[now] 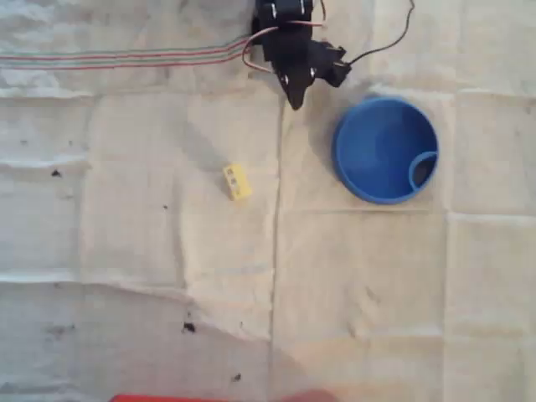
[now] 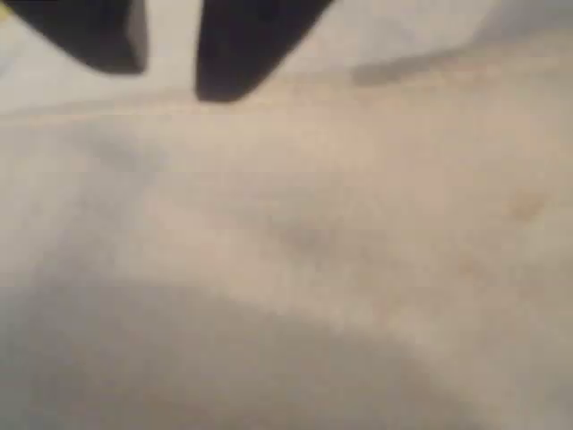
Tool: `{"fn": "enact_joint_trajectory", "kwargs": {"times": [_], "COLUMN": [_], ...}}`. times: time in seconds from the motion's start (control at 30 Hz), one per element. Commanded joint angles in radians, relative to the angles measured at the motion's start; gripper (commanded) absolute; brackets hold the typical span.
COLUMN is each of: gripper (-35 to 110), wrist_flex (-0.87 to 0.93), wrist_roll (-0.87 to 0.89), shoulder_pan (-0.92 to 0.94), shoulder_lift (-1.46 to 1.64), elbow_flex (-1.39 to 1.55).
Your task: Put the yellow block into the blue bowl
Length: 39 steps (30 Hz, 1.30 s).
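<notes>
The pincer point(image 1: 295, 100), slightly spread and empty, should swing toward seven o'clock, centre over the yellow block point(image 1: 237, 181), then descend squarely.

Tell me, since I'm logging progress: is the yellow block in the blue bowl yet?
Out. The yellow block lies on the cloth, left of the blue bowl in the overhead view.

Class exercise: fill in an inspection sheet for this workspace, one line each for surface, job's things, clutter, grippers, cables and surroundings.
Surface: creased pale cloth with small dark specks.
Job's things: yellow block lies on the cloth, apart from the blue bowl; nothing seen in the bowl.
Clutter: nothing seen.
Grippers: black tool above the cloth, between block and bowl, holding nothing; fingers slightly apart in the wrist view.
Cables: wires at the arm.
Surroundings: red strip at the overhead view's bottom edge.
</notes>
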Motion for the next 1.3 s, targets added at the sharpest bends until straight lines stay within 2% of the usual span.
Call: {"fn": "enact_joint_trajectory", "kwargs": {"times": [0.0, 0.83, 1.13, 1.27], "gripper": [0, 0, 1, 1], "wrist_flex": [-0.020, -0.028, -0.015, -0.006], "wrist_roll": [0.008, -0.003, -0.002, -0.002], "shoulder_pan": [0.003, 0.000, -0.008, -0.008], "shoulder_lift": [0.107, 0.107, 0.083, -0.100], "elbow_flex": [0.077, 0.064, -0.247, -0.379]}}
